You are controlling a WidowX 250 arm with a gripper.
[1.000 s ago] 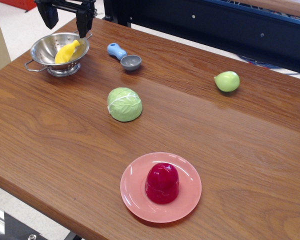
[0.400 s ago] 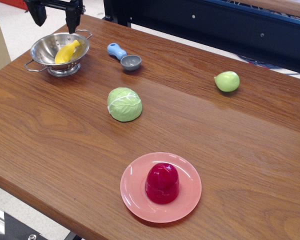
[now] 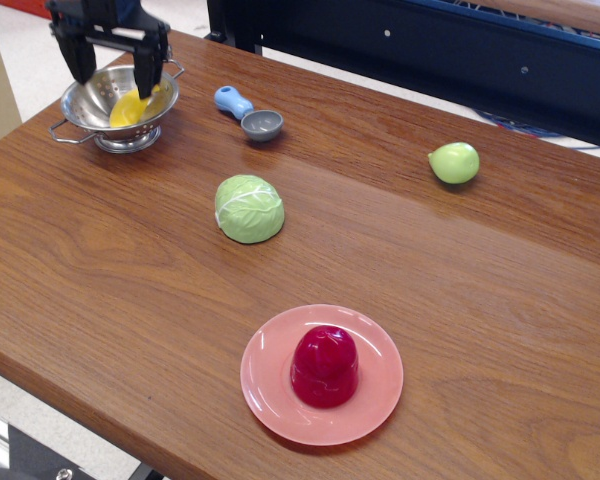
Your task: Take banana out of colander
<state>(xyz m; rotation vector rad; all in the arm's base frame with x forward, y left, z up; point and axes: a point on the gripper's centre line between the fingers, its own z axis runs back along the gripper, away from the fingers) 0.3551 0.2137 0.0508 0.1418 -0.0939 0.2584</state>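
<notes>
The shiny steel colander stands at the far left corner of the wooden table. The small yellow banana lies inside it, leaning on the right wall. My black gripper is open and hangs right over the colander. Its two fingers reach down to about rim height, one over the colander's left part and one over the banana's upper end, which it partly hides. I cannot tell whether a finger touches the banana.
A small grey scoop with a blue handle lies just right of the colander. A green cabbage sits mid-table, a light-green pear-like fruit at the right, and a pink plate with a dark red object near the front edge.
The gripper has come down from above the table's far corner and now hangs low over the colander, fingers astride the banana. Nothing on the table has moved.
</notes>
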